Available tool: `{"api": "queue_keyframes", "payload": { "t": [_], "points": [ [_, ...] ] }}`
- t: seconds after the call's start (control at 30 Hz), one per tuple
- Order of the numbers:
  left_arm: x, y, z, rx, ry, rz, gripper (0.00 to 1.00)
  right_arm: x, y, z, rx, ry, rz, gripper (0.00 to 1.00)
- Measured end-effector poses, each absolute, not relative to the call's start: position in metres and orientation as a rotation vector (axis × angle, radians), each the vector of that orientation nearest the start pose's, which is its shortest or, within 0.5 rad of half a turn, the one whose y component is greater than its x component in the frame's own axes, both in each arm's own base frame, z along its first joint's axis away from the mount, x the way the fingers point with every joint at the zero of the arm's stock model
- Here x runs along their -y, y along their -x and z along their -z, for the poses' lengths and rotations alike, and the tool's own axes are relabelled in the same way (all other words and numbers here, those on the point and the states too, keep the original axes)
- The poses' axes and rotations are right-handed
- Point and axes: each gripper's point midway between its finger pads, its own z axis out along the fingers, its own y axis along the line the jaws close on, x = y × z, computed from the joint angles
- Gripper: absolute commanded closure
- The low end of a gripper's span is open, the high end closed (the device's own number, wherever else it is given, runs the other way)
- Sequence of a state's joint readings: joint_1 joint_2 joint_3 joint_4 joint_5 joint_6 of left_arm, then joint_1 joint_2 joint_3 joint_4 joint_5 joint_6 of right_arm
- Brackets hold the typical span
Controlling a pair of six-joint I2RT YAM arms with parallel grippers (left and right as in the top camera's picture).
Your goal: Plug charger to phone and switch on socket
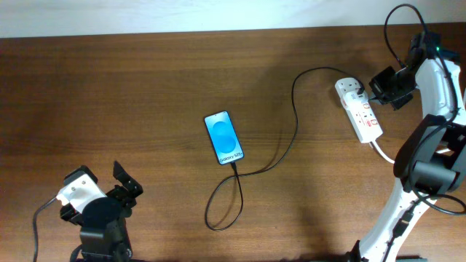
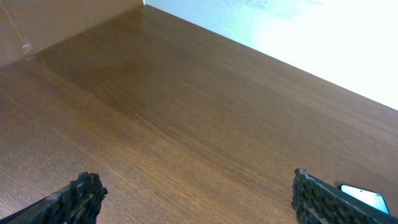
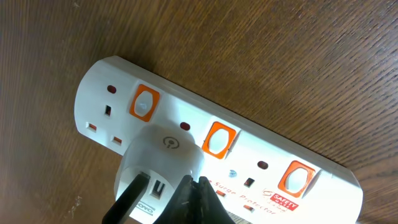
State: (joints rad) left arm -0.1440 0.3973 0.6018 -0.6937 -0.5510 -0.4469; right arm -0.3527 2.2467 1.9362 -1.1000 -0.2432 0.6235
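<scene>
The right gripper is hovering low over the socket, fingertips pinched together and carrying nothing, just beside the white adapter that is filling the middle outlet. The charger is running out of that adapter, sweeping across the table, looping once and arriving at the bottom edge of the phone, which is lying face up near the centre with its blue screen glowing. From overhead the tip is looking seated in the phone, so I'm calling the plugging-in step done and the switching step the one in hand. Next up, as I'm reading it, is a short press with those closed tips onto the orange switch just above the adapter. That one seems to be serving this outlet, though I'm not seeing which way it is rocked. The press is asking for a straight push down, keeping off the adapter and the cable so nothing is getting nudged loose. The left gripper is sitting well apart at the near left corner, jaws spread wide, empty.
</scene>
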Motion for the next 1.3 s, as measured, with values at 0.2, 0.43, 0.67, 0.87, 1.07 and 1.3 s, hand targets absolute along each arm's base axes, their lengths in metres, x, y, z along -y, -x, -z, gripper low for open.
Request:
{"api": "queue_keyframes", "payload": {
  "t": [0.2,0.43,0.67,0.87,1.07,1.3],
  "points": [
    [-0.061,-0.21,-0.22,-1.887,0.624,-0.188,0.01,0.125,-0.458,-0.062,-2.679,-1.341,-0.386,0.96],
    [-0.061,-0.21,-0.22,-1.887,0.624,-0.188,0.01,0.124,-0.455,-0.055,-2.702,-1.351,-0.384,0.96],
    [-0.061,-0.21,-0.22,-1.887,0.624,-0.188,0.01,0.124,-0.456,-0.055,-2.707,-1.333,-0.383,0.96],
    [-0.061,-0.21,-0.22,-1.887,0.624,-0.188,0.01,0.125,-0.454,-0.039,-2.707,-1.322,-0.373,0.96],
    [-0.061,-0.21,-0.221,-1.887,0.624,-0.187,0.01,0.125,-0.452,-0.028,-2.714,-1.329,-0.372,0.96],
    [-0.061,-0.21,-0.22,-1.887,0.624,-0.188,0.01,0.121,-0.448,-0.028,-2.735,-1.337,-0.386,0.96]
  ]
}}
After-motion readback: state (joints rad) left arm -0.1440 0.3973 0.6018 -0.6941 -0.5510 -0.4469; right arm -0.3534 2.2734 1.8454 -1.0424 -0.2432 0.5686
